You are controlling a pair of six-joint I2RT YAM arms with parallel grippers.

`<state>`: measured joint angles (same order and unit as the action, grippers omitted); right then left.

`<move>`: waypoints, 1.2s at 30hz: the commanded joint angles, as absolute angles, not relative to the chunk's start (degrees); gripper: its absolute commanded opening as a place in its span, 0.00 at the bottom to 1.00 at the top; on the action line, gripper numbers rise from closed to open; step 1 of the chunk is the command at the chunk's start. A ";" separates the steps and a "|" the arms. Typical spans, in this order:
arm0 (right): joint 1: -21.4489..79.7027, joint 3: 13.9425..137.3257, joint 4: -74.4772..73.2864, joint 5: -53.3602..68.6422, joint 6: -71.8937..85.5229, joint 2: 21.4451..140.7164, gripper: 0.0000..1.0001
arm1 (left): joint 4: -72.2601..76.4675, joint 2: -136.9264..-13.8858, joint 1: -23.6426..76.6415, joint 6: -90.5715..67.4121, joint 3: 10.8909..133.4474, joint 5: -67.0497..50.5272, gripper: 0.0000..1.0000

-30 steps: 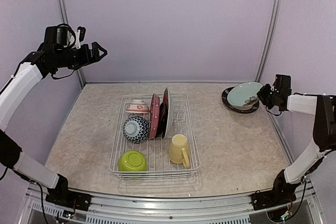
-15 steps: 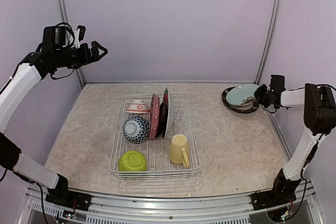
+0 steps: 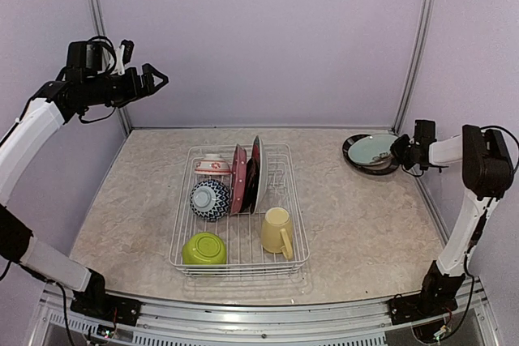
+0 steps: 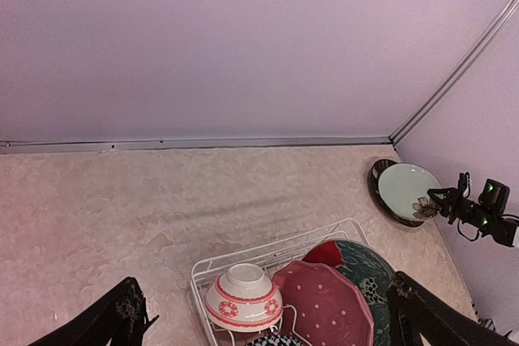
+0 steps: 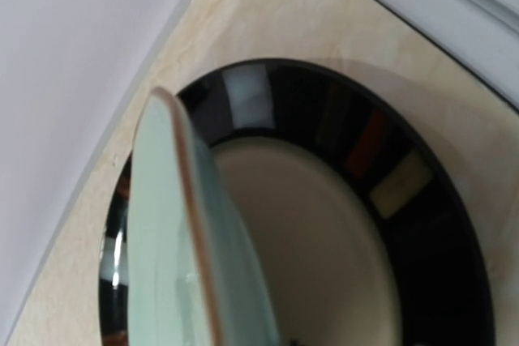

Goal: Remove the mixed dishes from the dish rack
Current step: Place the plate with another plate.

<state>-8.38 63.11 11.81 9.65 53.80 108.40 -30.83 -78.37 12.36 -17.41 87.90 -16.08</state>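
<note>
The white wire dish rack (image 3: 297, 237) stands mid-table. It holds a red-white bowl (image 3: 212, 164), a blue-patterned bowl (image 3: 210, 198), a pink dotted plate (image 3: 238, 180), a dark green and red plate (image 3: 257, 169), a lime green bowl (image 3: 203, 248) and a pale yellow mug (image 3: 277, 230). My left gripper (image 3: 154, 79) is open and empty, high above the back left. My right gripper (image 3: 399, 150) holds the right edge of a pale green plate (image 3: 371, 149), tilted low over a black-rimmed plate (image 3: 353, 158). In the right wrist view the green plate (image 5: 162, 257) is edge-on; the fingers are hidden.
Purple walls close the back and sides, with metal posts (image 3: 416, 46) in the back corners. The two stacked plates lie close to the back right corner. In the left wrist view the rack's far end (image 4: 268, 249) and the right arm (image 4: 486, 220) show below.
My right gripper has lowered the pale green plate and flattened it toward the black-rimmed plate. My left arm has barely moved.
</note>
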 commanded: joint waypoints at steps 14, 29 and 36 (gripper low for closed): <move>-9.40 65.69 11.45 11.25 49.36 111.65 0.34 | -29.88 -79.10 13.84 -17.49 87.12 -16.53 0.99; -9.39 62.89 0.57 6.68 39.57 103.76 0.83 | -29.88 -78.49 13.95 -17.49 87.27 -16.62 0.99; -7.16 57.59 -4.43 2.49 33.63 96.11 0.85 | -29.80 -78.48 13.93 -17.84 87.23 -17.07 0.99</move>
<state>-8.69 60.64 0.58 6.17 38.61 100.60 -30.81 -78.72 13.58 -17.74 87.57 -16.29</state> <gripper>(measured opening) 0.848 0.990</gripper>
